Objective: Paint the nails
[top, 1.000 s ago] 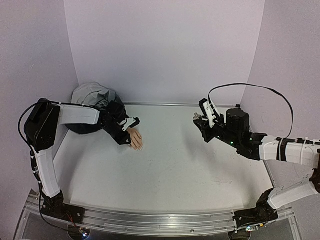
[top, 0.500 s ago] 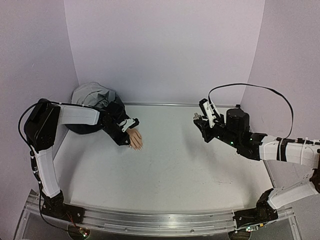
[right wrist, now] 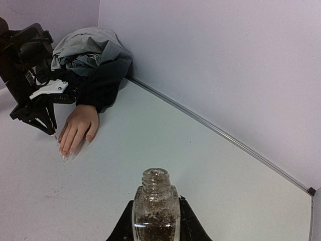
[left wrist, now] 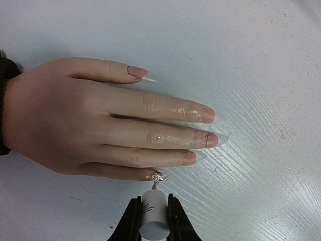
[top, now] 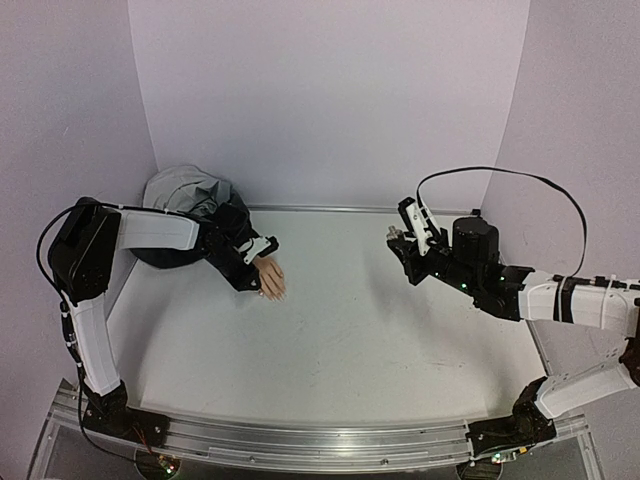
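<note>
the left gripper [left wrist: 153,207] clamps a white cylindrical brush cap [left wrist: 153,221], its tip at the edge finger's glittered nail; the other nails [left wrist: 214,139] on the pale peach mannequin hand [left wrist: 70,120] lie flat by the white table's [top: 380,330] far-left corner. well apart across open tabletop, the right gripper [right wrist: 156,221] grips an uncapped clear glass glitter bottle [right wrist: 155,203].

Enclosure: three plain, matte walls in pale lilac-grey. The back wall [top: 330,100] meets the left wall [top: 65,100] and the right wall [top: 590,90] at straight vertical corners. Both side walls read slightly darker than the back wall.

Bench [top: 350,340]: white, flat, filling the space between the walls. Close up, its surface shows fine parallel grain lines, small dark specks and a mild sheen.

A thin metal strip [top: 340,209] runs along the joint between the bench and the back wall. It ends at a small dark corner piece [right wrist: 311,191] by the right wall.

An aluminium rail [top: 300,440] runs along the near edge.

Lighting: even and diffuse, with only soft, faint shadows on the bench.
</note>
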`<state>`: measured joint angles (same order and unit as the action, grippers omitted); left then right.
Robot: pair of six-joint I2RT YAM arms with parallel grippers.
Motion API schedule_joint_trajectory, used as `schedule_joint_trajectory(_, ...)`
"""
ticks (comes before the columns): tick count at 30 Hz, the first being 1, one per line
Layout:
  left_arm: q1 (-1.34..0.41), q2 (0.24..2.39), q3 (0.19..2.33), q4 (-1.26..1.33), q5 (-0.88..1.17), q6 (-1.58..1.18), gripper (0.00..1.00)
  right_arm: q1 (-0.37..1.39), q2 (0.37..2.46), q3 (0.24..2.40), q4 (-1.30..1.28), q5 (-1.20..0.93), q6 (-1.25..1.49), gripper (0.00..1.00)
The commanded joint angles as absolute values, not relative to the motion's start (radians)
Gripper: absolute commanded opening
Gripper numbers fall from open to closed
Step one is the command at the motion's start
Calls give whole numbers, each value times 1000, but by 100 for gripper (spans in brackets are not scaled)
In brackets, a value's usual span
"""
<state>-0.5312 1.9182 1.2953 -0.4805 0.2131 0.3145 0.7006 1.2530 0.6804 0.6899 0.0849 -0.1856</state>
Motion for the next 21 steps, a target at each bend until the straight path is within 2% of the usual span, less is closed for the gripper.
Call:
schedule_joint_trajectory(1, -534, 1906, 1332, -466, 224, 318, 0, 701, 1249, 689, 767, 75, -175, 0)
schedule_joint_trajectory(21, -543, 1905, 1331, -471, 250, 313, 0, 700, 1244, 690, 769, 75, -175, 0)
